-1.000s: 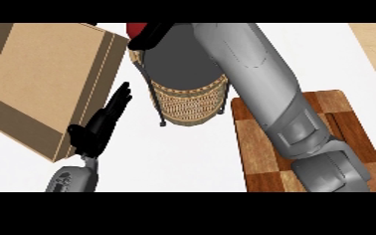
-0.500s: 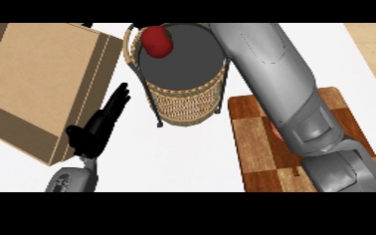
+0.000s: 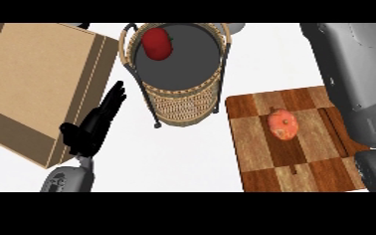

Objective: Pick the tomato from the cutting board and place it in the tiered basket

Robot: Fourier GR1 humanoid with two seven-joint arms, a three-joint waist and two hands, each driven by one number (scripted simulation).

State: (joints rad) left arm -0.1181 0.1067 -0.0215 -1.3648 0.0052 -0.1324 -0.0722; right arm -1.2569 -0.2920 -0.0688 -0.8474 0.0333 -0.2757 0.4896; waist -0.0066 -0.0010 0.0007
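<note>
**Red fruit in the basket, a second one on the board**

Head view: no brand, label or writing can be read on anything here.

The left hand (image 3: 94, 124) shows at the lower left, over the white tabletop (image 3: 183, 154). Its fingers are straight and held together, pointing up and slightly right, with the thumb out to the left; it holds nothing and rests beside the right edge of a large tan box (image 3: 44, 84) (whether it touches the box cannot be told). Of the right arm (image 3: 345, 69) only the grey forearm shows, running down the right edge of the view; its hand is hidden, so nothing can be said of how it stands.

The tomato (image 3: 157, 44), red and oval, lies inside the tiered basket (image 3: 180, 104), on the dark round floor of the upper tier, close to the left part of the rim. The basket is woven wicker with a dark wire frame and stands between the box and the cutting board (image 3: 257, 144).

The cutting board, striped in light and dark wood, lies at the lower right with its far corner near the basket's foot. On it, toward the upper middle, sits an orange-red fruit (image 3: 283, 123) with a pale stem scar, apart from the basket.

Open tabletop lies below the basket, between the left hand and the board, and also above the board, right of the basket.
</note>
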